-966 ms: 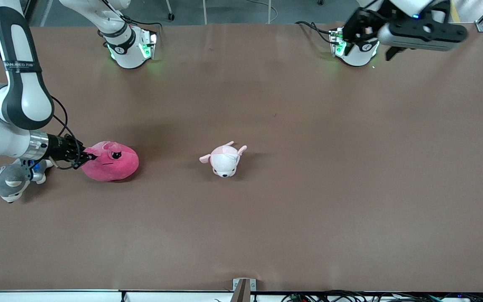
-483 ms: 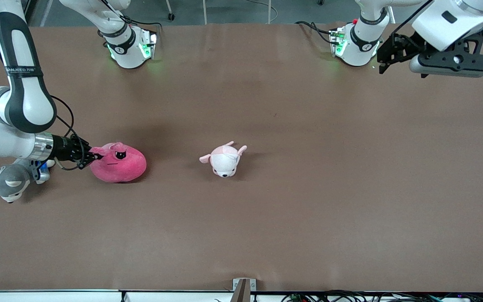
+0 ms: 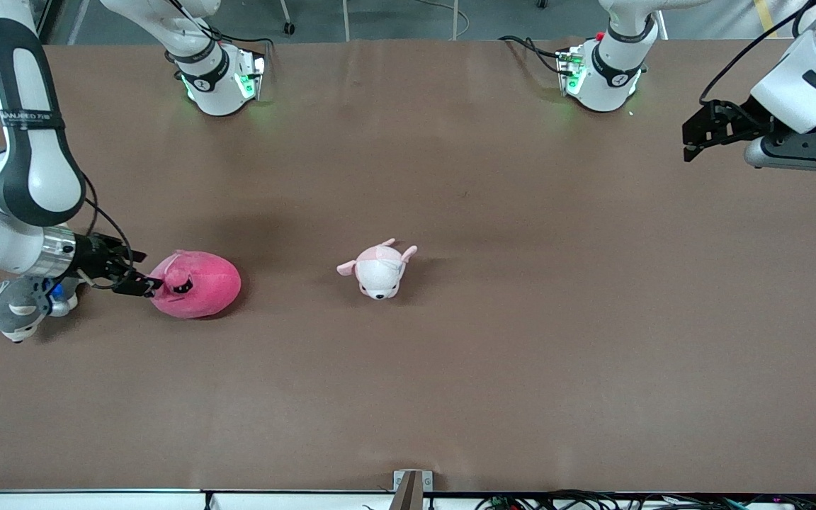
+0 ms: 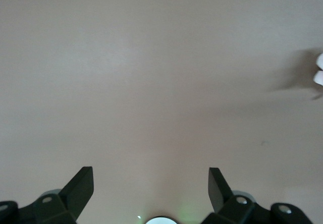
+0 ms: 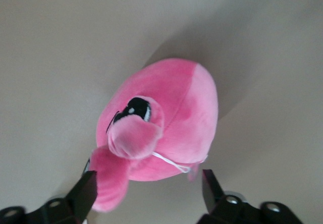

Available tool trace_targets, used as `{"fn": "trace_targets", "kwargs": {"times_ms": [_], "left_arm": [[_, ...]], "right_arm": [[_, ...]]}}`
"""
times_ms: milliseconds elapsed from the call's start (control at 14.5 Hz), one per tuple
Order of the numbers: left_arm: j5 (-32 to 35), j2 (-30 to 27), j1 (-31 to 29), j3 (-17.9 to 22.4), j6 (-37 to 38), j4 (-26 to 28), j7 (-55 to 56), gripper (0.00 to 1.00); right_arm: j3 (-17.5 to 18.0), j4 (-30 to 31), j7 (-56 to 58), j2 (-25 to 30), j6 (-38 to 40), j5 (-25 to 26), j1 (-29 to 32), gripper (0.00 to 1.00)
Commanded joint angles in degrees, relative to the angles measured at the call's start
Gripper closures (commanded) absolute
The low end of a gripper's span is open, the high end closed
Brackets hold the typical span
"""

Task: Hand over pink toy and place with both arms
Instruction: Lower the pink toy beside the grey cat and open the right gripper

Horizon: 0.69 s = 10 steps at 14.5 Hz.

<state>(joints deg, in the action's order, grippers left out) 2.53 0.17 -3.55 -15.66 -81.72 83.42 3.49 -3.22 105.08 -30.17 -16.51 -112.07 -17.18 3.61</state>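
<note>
The pink toy (image 3: 199, 285) lies on the brown table toward the right arm's end. In the right wrist view the pink toy (image 5: 166, 118) shows one dark eye and a floppy flap that hangs close to one finger. My right gripper (image 3: 140, 273) is low at the toy's side, open, with the jaws on either side of the toy's near edge (image 5: 148, 179) and not closed on it. My left gripper (image 3: 691, 142) is open and empty in the air over the left arm's end of the table, with only bare table under it (image 4: 150, 176).
A small pale pink-and-white puppy plush (image 3: 378, 268) lies near the table's middle. A grey-and-white husky plush (image 3: 8, 308) lies under the right arm's wrist at the table's edge. The arm bases (image 3: 217, 78) stand along the edge farthest from the front camera.
My right gripper opened and let go of the pink toy's flap; the toy settled and turned slightly. My left gripper swung away from its base, lower over its end of the table.
</note>
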Motion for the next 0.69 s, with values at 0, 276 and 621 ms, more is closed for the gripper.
{"fn": "trace_targets", "kwargs": {"times_ms": [0, 276, 621], "left_arm": [[1.68, -0.96, -0.05, -0.51, -0.81, 1.04, -0.58, 0.0], [0.9, -0.96, -1.45, -0.42, -2.3, 0.78, -1.2, 0.0], [-4.2, -1.04, -9.27, -0.42, -3.36, 0.52, -11.21, 0.0]], "right_arm": [[1.02, -8.2, 3.77, 0.16, 5.79, 7.48, 0.0, 0.0], [0.93, -14.37, 24.48, 0.16, 7.66, 13.04, -0.44, 0.0], [0.49, -16.22, 37.02, 1.56, 9.75, 15.6, 0.61, 0.0]]}}
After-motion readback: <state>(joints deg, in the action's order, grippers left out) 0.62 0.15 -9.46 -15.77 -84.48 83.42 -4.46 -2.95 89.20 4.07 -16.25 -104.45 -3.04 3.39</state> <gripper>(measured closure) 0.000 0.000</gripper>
